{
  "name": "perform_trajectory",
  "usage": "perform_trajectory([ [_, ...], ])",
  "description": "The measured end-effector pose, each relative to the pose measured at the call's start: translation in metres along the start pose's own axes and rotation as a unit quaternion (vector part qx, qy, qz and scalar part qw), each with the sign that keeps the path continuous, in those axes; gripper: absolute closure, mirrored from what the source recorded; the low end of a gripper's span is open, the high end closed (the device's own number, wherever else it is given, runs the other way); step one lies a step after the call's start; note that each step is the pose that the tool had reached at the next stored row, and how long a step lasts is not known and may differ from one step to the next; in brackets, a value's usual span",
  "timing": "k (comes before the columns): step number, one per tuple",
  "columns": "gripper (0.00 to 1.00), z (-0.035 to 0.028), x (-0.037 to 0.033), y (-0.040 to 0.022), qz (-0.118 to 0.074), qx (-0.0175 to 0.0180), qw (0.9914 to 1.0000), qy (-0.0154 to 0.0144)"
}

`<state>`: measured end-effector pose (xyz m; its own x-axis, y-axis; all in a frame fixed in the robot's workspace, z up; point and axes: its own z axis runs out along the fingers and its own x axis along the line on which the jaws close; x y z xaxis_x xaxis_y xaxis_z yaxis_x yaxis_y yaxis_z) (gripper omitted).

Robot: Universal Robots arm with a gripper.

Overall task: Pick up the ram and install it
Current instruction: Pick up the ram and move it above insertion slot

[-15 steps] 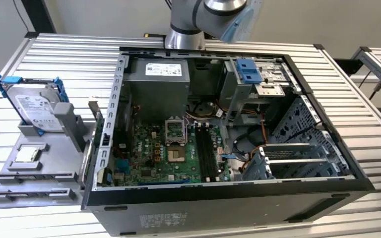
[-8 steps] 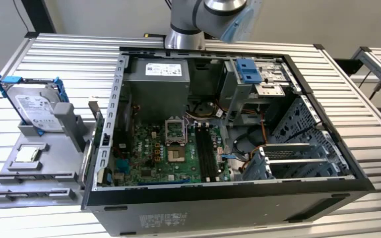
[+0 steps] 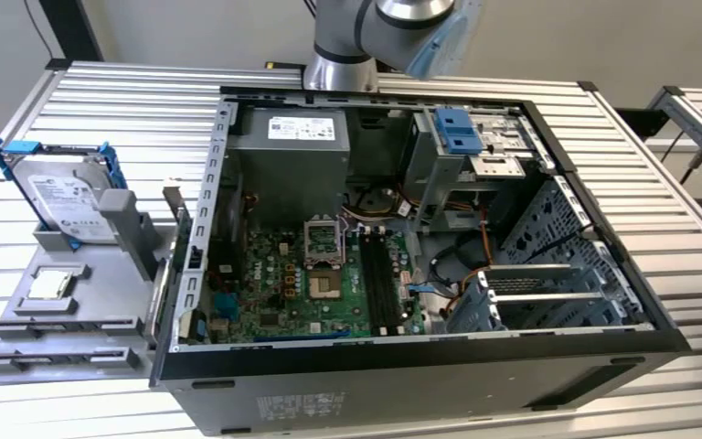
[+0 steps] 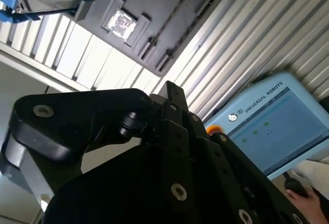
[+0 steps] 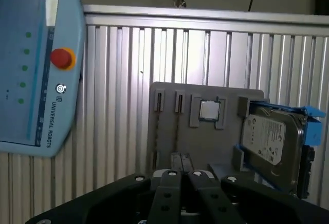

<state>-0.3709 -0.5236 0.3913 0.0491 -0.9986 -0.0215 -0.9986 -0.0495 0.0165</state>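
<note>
Task item, the ram (image 3: pixel 389 274): not surely identified. The best match is a thin, long dark strip on edge in the slotted holders of the grey fixture plate, beside the open computer case (image 3: pixel 595 274). Whether it is the stick or a bare slot cannot be told. The grey fixture plate (image 3: pixel 15 334) lies beside the case at the exterior view's left, carrying a hard drive (image 3: pixel 65 201) in a blue frame and a square chip (image 3: pixel 52 285). The gripper (image 5: pixel 180 196) shows as black linkage in both wrist views (image 4: pixel 154 162), well apart from the plate. How wide it stands, and whether it holds anything, cannot be told. A pale blue pendant (image 5: pixel 31 70) lies on the slatted table (image 5: pixel 123 80).
</note>
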Motion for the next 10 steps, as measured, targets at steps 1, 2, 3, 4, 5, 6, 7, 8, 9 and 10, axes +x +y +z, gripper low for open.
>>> perform_trajectory([
  [1, 1.00, 0.0001, 0.0000, 0.0000, -0.009, -0.0002, 0.99996, 0.0002],
  [2, 1.00, 0.0002, 0.0000, 0.0000, -0.018, -0.0004, 0.99984, 0.0003],
  [3, 1.00, 0.0002, 0.0000, 0.0000, -0.019, -0.0003, 0.99981, 0.0003],
  [4, 1.00, 0.0002, 0.0000, 0.0000, -0.020, -0.0004, 0.99981, 0.0003],
  [5, 1.00, 0.0002, 0.0000, 0.0000, -0.020, -0.0004, 0.99981, 0.0003],
  [6, 1.00, 0.0002, 0.0000, 0.0000, -0.020, -0.0004, 0.99981, 0.0003],
  [7, 1.00, 0.0002, 0.0000, 0.0000, -0.020, -0.0004, 0.99981, 0.0003],
  [8, 1.00, 0.0001, 0.0000, 0.0000, -0.020, -0.0004, 0.99980, 0.0003],
  [9, 1.00, 0.0001, 0.0000, 0.0000, -0.020, -0.0004, 0.99980, 0.0004],
  [10, 1.00, 0.0001, 0.0000, 0.0000, -0.020, -0.0004, 0.99980, 0.0004],
])
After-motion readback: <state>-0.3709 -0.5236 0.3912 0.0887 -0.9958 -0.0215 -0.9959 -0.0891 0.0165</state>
